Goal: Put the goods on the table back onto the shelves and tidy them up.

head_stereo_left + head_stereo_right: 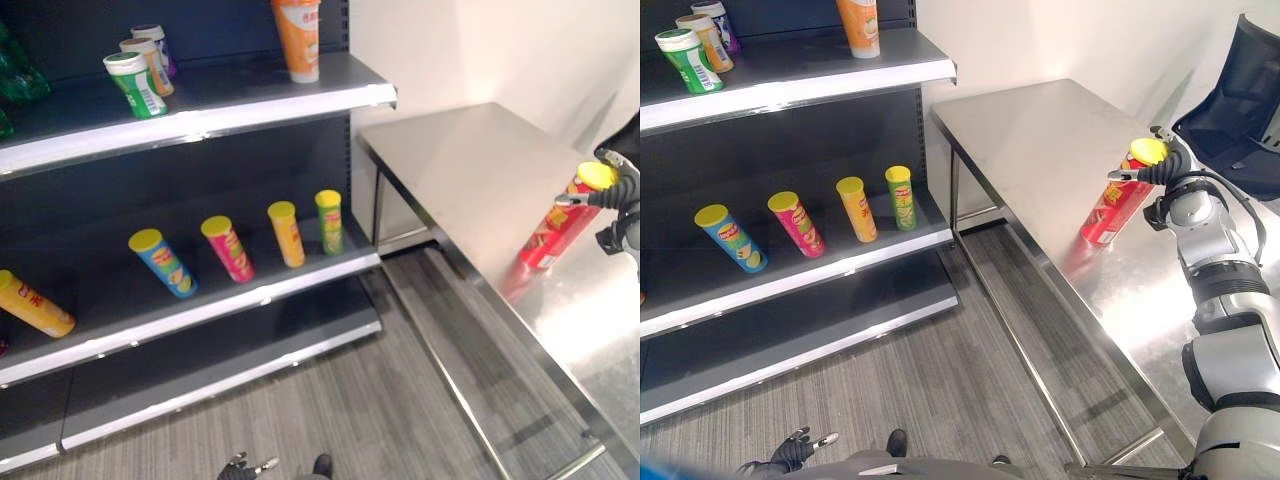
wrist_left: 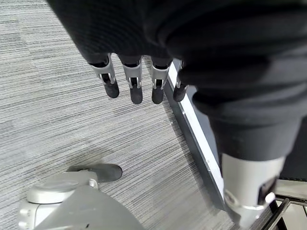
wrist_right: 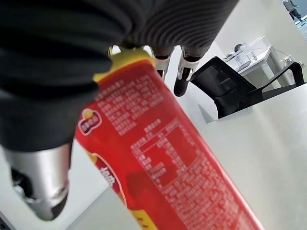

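A red chip can [image 1: 1113,212] with a yellow lid [image 1: 1148,151] stands on the steel table [image 1: 1040,140], near its right side. My right hand [image 1: 1171,170] is at the can's top. In the right wrist view the red can [image 3: 163,163] runs between the thumb [image 3: 43,191] and the fingers [image 3: 182,76], which are open round it just under the lid. My left hand [image 1: 240,467] hangs low over the floor in front of the shelves. Its fingers [image 2: 135,88] are straight and hold nothing.
The middle shelf [image 1: 200,320] carries blue [image 1: 162,262], pink [image 1: 228,247], orange [image 1: 287,233] and green [image 1: 329,220] cans, and a yellow one [image 1: 35,303] standing at the left. The upper shelf [image 1: 230,110] holds small cans [image 1: 135,85] and an orange cup [image 1: 297,38]. A black chair [image 1: 1240,110] stands behind the table.
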You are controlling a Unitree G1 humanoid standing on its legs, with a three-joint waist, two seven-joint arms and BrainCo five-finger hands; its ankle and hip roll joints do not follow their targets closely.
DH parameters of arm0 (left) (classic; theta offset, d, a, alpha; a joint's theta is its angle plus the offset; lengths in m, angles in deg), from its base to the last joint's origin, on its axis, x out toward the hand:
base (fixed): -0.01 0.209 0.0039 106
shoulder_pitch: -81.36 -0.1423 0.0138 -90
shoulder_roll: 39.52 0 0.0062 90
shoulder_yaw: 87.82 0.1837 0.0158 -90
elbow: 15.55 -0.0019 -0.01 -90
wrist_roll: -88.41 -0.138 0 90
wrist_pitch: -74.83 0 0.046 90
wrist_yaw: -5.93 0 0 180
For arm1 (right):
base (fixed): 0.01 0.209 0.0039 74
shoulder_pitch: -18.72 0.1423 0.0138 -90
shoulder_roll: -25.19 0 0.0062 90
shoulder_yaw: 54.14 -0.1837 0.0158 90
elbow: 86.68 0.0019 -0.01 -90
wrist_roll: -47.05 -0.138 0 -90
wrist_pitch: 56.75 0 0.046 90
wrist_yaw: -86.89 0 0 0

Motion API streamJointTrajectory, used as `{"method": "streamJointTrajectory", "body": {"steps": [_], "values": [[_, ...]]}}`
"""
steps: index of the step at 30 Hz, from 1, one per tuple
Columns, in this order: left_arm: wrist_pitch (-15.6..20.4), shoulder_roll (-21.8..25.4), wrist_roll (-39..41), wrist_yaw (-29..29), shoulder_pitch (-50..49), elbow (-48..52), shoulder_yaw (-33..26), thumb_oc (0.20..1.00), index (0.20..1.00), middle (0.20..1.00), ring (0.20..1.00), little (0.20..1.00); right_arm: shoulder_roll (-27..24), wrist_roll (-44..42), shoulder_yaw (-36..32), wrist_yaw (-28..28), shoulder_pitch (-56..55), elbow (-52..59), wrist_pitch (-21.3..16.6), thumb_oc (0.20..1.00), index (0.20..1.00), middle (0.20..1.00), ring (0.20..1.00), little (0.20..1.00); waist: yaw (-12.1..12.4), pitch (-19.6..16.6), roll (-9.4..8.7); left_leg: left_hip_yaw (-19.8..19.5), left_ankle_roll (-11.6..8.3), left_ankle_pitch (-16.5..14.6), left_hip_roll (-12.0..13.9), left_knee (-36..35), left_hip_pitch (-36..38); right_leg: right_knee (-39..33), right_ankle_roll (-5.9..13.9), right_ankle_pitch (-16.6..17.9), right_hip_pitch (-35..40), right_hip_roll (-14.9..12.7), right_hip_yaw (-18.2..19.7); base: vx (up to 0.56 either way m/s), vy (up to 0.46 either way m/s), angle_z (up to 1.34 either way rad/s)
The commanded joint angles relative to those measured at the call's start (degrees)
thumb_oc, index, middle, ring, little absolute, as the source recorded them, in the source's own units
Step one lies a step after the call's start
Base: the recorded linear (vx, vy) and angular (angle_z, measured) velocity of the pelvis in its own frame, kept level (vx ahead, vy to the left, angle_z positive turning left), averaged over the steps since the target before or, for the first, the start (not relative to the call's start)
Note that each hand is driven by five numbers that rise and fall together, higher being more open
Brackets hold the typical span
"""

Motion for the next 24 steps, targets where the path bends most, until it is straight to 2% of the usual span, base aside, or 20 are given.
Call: {"method": "streamJointTrajectory", "body": {"steps": [1,10,11,13,14,24], "values": [[0.7,3.9,2.4,0.0,3.8,-0.4,3.1,1.0,1.0,1.0,1.0,1.0,-1.8,-0.8,4.2,-0.6,7.8,-3.0,-1.2,1.0,1.0,1.0,1.0,1.0,1.7,0.1,-1.85,4.2,-3.72,-4.3,3.1,0.6,1.7,1.2,0.61,-9.0,3.9,0.3,-0.6,0.0,0.0,0.0],[0.7,4.1,2.4,0.0,3.9,-0.6,2.8,1.0,1.0,1.0,1.0,1.0,-1.2,0.8,5.1,-0.3,9.3,-6.9,-0.5,1.0,1.0,1.0,1.0,1.0,1.8,0.1,-1.84,4.0,-3.85,-4.3,3.1,0.6,1.5,1.2,0.61,-9.0,3.9,0.2,-0.8,0.0,0.001,0.0],[0.7,4.1,2.3,0.1,3.9,-0.6,2.8,1.0,1.0,1.0,1.0,1.0,-1.1,0.8,5.1,-0.2,9.4,-7.0,-0.5,0.84,0.84,0.84,0.84,0.84,1.8,0.1,-1.81,4.0,-3.84,-4.3,3.1,0.6,1.5,1.2,0.64,-8.9,3.9,0.2,-0.8,0.0,0.0,0.0],[0.7,4.1,2.4,0.1,3.9,-0.6,2.8,1.0,1.0,1.0,1.0,1.0,-0.9,0.2,5.2,0.2,9.3,-7.1,-0.5,0.347,0.347,0.347,0.347,0.347,1.9,0.1,-1.8,3.9,-3.83,-4.3,3.1,0.6,1.5,1.1,0.66,-8.9,3.9,0.2,-0.9,0.0,0.0,0.0],[0.7,4.2,2.4,0.1,3.9,-0.6,2.9,1.0,1.0,1.0,1.0,1.0,-0.7,-0.1,5.2,0.3,9.3,-7.0,-0.5,0.2,0.2,0.2,0.2,0.2,1.9,0.1,-1.84,4.0,-3.83,-4.3,3.1,0.6,1.5,1.1,0.66,-9.0,3.9,0.2,-0.9,0.0,0.0,0.0],[0.5,4.2,2.3,-0.1,4.0,-0.9,2.3,1.0,1.0,1.0,1.0,1.0,-1.9,-0.1,3.7,-0.7,6.8,-2.9,-1.0,0.2,0.2,0.2,0.2,0.2,1.8,-0.1,-1.85,4.1,-3.89,-4.4,3.1,0.6,1.8,1.1,0.63,-9.1,4.3,0.2,-1.1,0.0,0.0,0.0]]}}
